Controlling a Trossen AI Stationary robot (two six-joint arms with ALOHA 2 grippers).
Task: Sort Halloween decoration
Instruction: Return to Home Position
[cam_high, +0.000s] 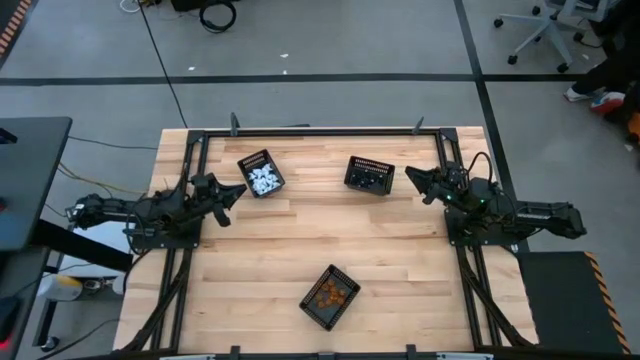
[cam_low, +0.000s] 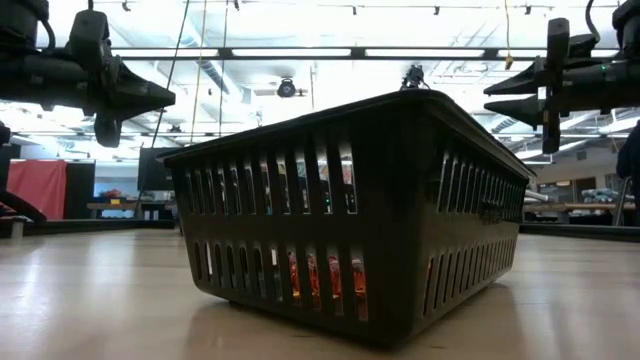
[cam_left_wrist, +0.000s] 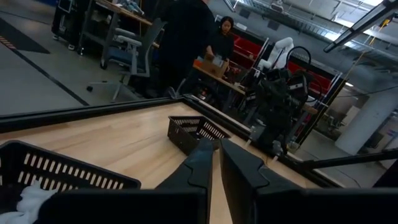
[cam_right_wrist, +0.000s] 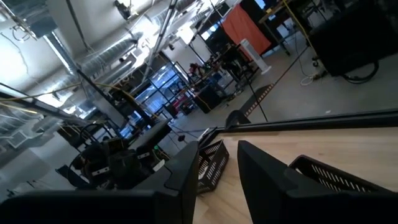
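The left gripper (cam_high: 238, 192) hangs over the left side of the wooden surface (cam_high: 300, 235), its fingers almost together with only a thin slit between them, holding nothing. The right gripper (cam_high: 410, 175) hangs over the right side, partly spread and also holding nothing. White trinkets (cam_high: 264, 180) lie in the far left basket (cam_high: 244, 165). Black trinkets (cam_high: 366, 180) lie in the far right basket (cam_high: 371, 160), and orange trinkets (cam_high: 330, 293) in the near basket (cam_high: 318, 315).

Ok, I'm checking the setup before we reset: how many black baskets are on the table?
3 baskets: the back-left basket with white trinkets, the back-right basket, and the front basket with orange trinkets. No others show.
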